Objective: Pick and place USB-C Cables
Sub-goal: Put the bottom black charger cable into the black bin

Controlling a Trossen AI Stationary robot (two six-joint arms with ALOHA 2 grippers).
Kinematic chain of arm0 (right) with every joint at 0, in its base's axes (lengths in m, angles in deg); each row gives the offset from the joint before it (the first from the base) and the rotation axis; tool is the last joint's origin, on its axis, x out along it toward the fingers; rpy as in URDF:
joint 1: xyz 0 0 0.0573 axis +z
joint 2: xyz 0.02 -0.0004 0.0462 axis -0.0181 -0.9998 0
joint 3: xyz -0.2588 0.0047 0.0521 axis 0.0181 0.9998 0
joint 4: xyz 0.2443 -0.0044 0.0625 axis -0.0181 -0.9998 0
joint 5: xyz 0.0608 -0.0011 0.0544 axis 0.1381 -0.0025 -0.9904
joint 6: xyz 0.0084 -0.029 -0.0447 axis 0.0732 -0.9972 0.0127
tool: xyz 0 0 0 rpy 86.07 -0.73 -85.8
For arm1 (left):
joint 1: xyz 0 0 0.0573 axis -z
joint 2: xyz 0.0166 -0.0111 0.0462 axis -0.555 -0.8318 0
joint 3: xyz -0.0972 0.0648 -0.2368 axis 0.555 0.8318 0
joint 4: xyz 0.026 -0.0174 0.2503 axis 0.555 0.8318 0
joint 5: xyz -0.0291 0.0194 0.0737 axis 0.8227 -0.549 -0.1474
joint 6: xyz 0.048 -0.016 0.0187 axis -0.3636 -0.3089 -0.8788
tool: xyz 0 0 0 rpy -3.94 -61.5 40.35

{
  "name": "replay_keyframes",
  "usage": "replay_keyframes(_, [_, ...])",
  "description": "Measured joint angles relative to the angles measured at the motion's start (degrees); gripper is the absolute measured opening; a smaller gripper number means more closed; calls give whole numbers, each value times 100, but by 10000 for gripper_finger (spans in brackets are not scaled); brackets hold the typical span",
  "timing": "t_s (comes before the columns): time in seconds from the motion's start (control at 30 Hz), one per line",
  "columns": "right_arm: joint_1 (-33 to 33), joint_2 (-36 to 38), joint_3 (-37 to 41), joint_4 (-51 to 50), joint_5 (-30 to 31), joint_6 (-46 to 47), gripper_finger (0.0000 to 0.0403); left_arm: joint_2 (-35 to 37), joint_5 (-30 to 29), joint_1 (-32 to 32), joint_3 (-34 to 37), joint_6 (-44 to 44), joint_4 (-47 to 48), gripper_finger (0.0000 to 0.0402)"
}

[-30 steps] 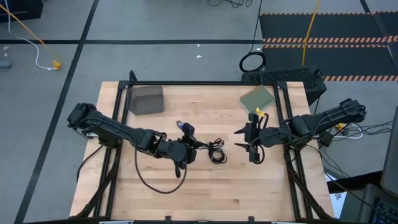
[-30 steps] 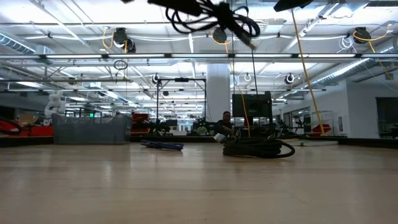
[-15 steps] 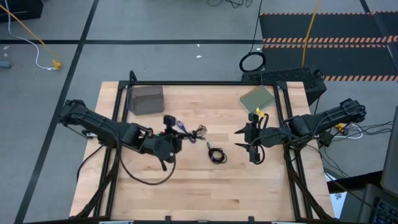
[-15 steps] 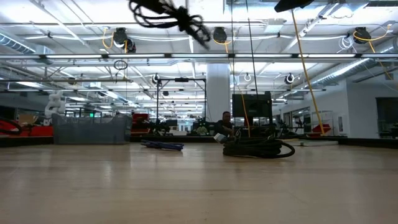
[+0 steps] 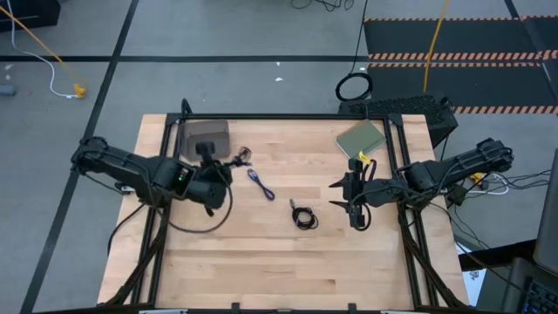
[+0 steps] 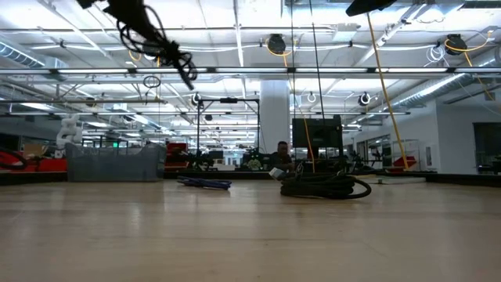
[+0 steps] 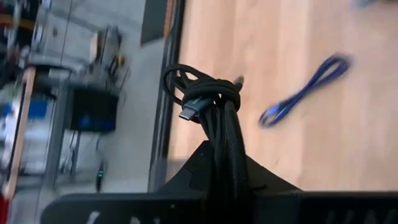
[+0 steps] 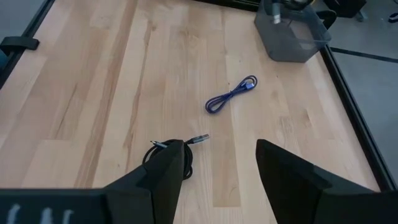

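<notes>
Swinging back toward the grey bin (image 5: 206,139) at the table's far left, the left gripper (image 5: 212,160) stays clamped on a black USB-C cable (image 7: 208,106), while the blue-purple cable (image 5: 259,184) and second black cable (image 5: 302,215) lie mid-table before the open, idle right gripper (image 5: 336,195).

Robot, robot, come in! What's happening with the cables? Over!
Left pincer shut on black cable, near grey box. Right pincer open, waiting. Blue cable and second black cable on table. Nothing blocking.

Bare surface (image 5: 261,262) spreads along the near edge. Mid-surface, the blue-purple cable (image 5: 259,184) and a black cable (image 5: 302,216) lie apart, with the grey box (image 5: 206,139) and green pad (image 5: 361,138) standing behind.
</notes>
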Motion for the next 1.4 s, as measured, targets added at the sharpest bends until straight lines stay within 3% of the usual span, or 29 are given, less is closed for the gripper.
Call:
replay_keyframes(0.13, [-2, 0, 0, 4, 0, 0, 194, 134, 1, -448, 0, 438, 705, 18])
replay_keyframes(0.23, [-2, 0, 0, 7, -1, 0, 194, 217, 3, -812, 54, 538, 861, 42])
replay_keyframes(0.37, [-2, 0, 0, 7, -11, 9, 194, 338, 3, -1342, 309, 115, 807, 55])
replay_keyframes(0.57, [-2, 0, 0, 9, -22, 17, 194, 416, 74, -2231, 791, -661, 331, 33])
replay_keyframes(0.77, [-2, 0, 0, 3, -22, 4, 194, 415, 651, -3111, 1290, -1572, -523, 18])
replay_keyframes(0.9, [-2, 0, 0, -7, -24, 2, 194, 409, 990, -3621, 1622, -2066, -1077, 34])
replay_keyframes(1.4, [-1, 0, 0, -11, -26, -46, 194, 409, 2137, -4764, 1996, -2770, -1698, 19])
